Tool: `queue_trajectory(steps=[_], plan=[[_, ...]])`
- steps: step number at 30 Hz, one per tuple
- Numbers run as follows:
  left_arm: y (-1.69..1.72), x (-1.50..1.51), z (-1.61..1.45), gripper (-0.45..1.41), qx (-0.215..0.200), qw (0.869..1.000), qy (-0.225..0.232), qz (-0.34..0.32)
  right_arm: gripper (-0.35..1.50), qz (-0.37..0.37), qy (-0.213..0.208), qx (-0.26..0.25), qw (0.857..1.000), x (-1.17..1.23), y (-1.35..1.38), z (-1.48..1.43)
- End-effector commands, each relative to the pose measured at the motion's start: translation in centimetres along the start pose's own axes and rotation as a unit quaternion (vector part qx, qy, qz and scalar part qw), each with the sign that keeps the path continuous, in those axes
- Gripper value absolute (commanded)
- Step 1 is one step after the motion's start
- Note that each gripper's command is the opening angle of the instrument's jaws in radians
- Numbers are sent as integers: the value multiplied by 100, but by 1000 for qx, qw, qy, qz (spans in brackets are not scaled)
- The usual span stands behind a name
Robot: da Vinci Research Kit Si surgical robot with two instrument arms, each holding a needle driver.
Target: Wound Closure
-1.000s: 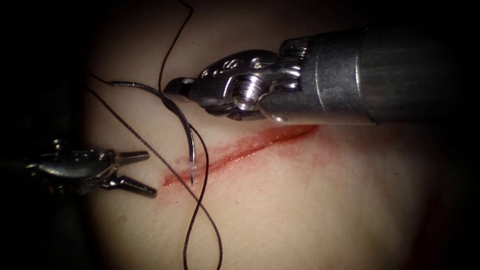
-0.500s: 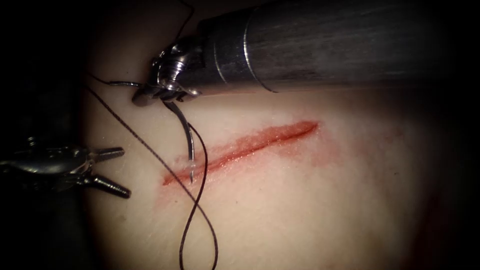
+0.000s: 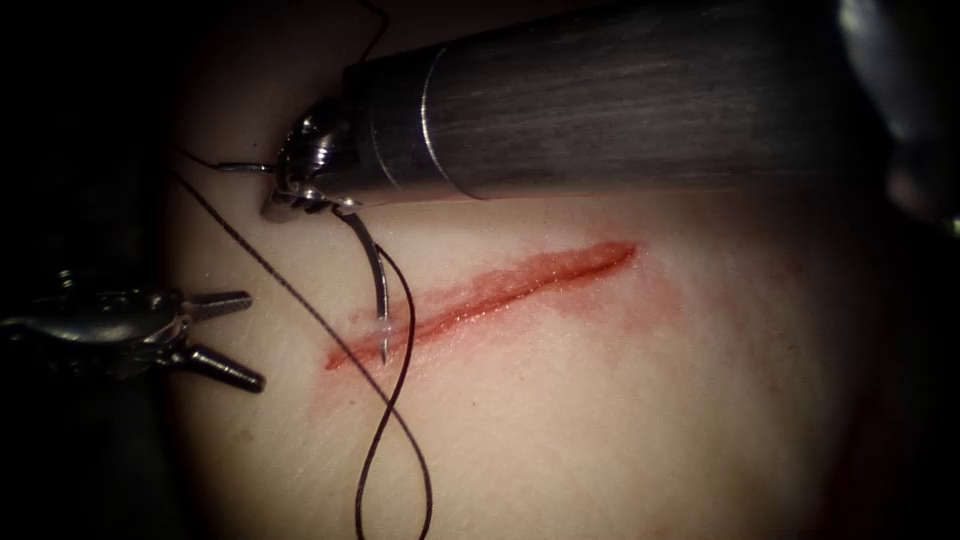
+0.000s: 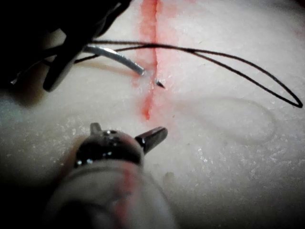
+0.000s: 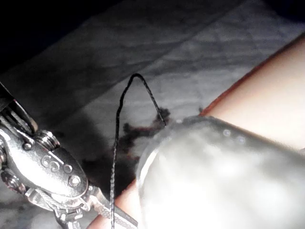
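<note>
The curved needle stands in the tissue at the left end of the red cut. In the left wrist view its body enters on one side of the cut and its tip pokes out on the other. My right tool is shut on the needle's back part, near the thread end. My left tool waits left of the cut, open and holding nothing. Dark thread runs from the needle across the cut and loops over the near tissue.
The right tool's thick shaft crosses above the cut from the right. A thread loop lies on the tissue beyond the cut. Red fluid stains the tissue along the cut. A thread strand rises beside the right shaft.
The right tool has moved left from above the cut onto the needle's back part. The left tool has drawn back a little to the left. The needle has stayed in place.
</note>
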Motion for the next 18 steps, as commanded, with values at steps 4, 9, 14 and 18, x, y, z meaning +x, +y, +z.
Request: queue_trajectory(steps=[4,9,14,18], plan=[[0,-3,8,74,-1,1000,-1,-5,-35,-50,-14,-14,999,21,-2,-5],[0,-3,8,74,-2,1000,-2,-5,-35,-51,-17,-22,998,23,8,-28],[0,-3,8,74,-2,1000,-2,-8,-35,-37,-7,5,999,10,30,-40],[0,-3,7,73,-3,1000,-2,-8,-35,-15,58,75,995,-12,35,-35]])
